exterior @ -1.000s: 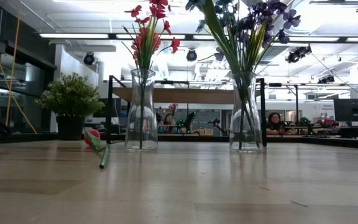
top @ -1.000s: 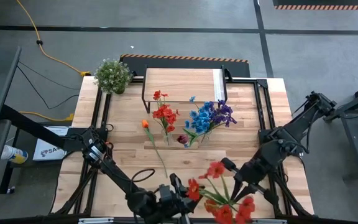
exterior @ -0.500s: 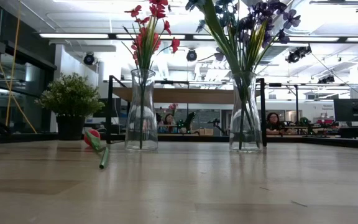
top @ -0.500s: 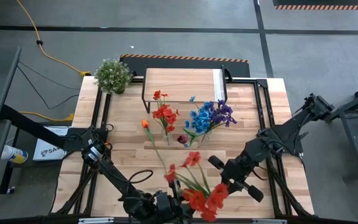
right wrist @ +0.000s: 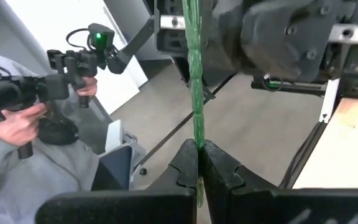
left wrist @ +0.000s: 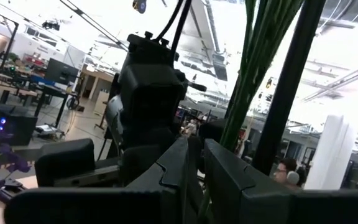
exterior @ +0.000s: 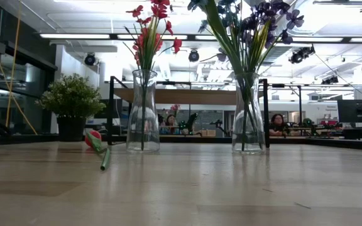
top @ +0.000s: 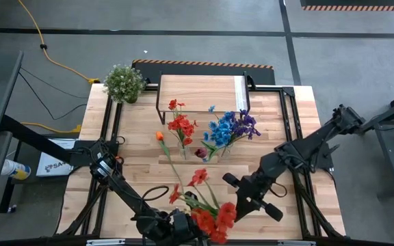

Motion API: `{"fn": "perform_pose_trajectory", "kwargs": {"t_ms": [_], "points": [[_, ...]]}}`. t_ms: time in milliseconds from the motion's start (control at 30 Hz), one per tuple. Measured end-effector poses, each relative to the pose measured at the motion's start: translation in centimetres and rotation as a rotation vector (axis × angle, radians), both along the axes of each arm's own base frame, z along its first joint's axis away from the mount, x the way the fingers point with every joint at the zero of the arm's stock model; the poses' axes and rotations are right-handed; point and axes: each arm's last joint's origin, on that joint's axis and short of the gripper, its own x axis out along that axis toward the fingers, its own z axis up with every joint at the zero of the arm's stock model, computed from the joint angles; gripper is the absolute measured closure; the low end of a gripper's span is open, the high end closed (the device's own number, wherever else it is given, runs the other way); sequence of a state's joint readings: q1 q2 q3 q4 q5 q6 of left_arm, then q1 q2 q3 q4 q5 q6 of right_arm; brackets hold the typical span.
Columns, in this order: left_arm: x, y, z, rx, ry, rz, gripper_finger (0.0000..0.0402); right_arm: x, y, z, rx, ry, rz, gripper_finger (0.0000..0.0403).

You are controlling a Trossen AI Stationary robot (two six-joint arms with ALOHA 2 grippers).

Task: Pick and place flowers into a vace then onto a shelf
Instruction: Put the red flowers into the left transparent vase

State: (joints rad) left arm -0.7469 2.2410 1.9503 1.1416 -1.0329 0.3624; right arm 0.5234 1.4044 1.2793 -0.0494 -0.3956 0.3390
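Observation:
A bunch of red flowers (top: 204, 205) with green stalks hangs above the table's near edge, between my left gripper (top: 183, 225) and my right gripper (top: 234, 207); both are shut on it. Two glass vases stand mid-table: one (exterior: 142, 113) holds red flowers, the other (exterior: 249, 113) blue and purple ones. An orange flower (top: 160, 136) lies flat on the table to the left of them. The shelf (top: 200, 92) stands on its black legs at the far side. My left gripper pinches the bunch's green stalks (left wrist: 225, 134) between its two fingers (left wrist: 229, 180). The stalks rise out of the narrow gap and run on past the right arm's gripper. The bunch is lifted clear of the table. My right gripper pinches the green stalk (right wrist: 197, 134) between its two fingertips (right wrist: 219, 165). The fingers lie across the stalk, which runs straight on toward the left arm's gripper (right wrist: 278, 31). The stalk is clear of the table.
A bushy potted plant (top: 124, 82) stands at the far left corner. A dark bloom (top: 200, 153) leans out of the right vase. Bare planks stretch between the vases and the near edge. A person (right wrist: 17, 118) with a hand-held controller stands beyond the table.
My right gripper has moved toward the table's left edge, staying shut. The red bunch has gone left with it, clear of the table, its blooms swinging from right of centre to near the middle. My left gripper has rolled a little and kept its hold.

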Motion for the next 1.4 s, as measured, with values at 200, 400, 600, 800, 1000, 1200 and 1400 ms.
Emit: {"fn": "perform_pose_trajectory", "kwargs": {"t_ms": [200, 400, 600, 800, 1000, 1200, 1400], "points": [[0.1, -0.1, -0.1, 0.001, 0.010, -0.001, 0.0311, 0.4, -0.6, 0.1, 0.008, -0.007, 0.004, 0.0403], [-0.3, -0.8, -0.3, 0.003, 0.027, -0.021, 0.0311, 0.6, -1.1, 0.1, 0.014, -0.002, 0.013, 0.0403], [-1.0, -1.5, -0.3, -0.007, 0.036, -0.027, 0.0311, 0.8, -1.5, 0.1, 0.016, -0.002, 0.015, 0.0403], [-0.6, -1.0, -0.3, -0.008, 0.037, -0.013, 0.0311, 1.0, -1.7, 0.0, 0.011, -0.003, 0.007, 0.0403], [-0.2, -0.6, -0.3, -0.007, 0.034, -0.006, 0.0311, 1.4, -2.0, -0.2, 0.008, 0.001, -0.003, 0.0403], [-0.2, -0.5, -0.4, -0.030, 0.065, 0.032, 0.0311, 1.4, -2.1, -0.2, 0.005, -0.004, -0.004, 0.0403], [-0.2, -0.4, -0.6, -0.049, 0.092, 0.066, 0.0311, 1.4, -2.1, -0.2, -0.002, -0.014, 0.000, 0.0403]]}}
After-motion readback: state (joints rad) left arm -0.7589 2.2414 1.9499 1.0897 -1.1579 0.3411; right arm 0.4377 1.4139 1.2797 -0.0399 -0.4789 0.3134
